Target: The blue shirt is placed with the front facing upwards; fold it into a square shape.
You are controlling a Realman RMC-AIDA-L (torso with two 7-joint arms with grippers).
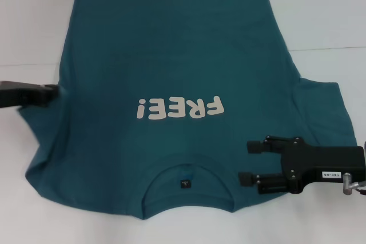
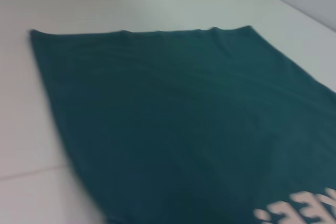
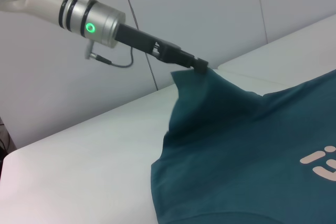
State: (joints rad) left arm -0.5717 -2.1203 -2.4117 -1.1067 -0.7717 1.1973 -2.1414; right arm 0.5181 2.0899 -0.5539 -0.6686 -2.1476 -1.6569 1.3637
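The blue shirt [image 1: 171, 55] lies front up on the white table, its white "FREE!" lettering [image 1: 180, 107] upside down to me and its collar [image 1: 186, 182] nearest me. My left gripper [image 1: 53, 91] is at the shirt's left side. In the right wrist view that left gripper [image 3: 200, 66] is shut on the left sleeve, whose cloth [image 3: 210, 98] is lifted off the table into a peak. My right gripper [image 1: 249, 163] hovers open over the shirt's right shoulder beside the collar, with nothing between its fingers. The left wrist view shows the flat lower body and hem of the shirt [image 2: 184, 119].
The white table [image 1: 320, 15] has a seam running across it behind the sleeves. The right sleeve [image 1: 323, 112] lies flat on the table. A white wall [image 3: 210, 3] stands behind the left arm, with a thin cable hanging from its wrist.
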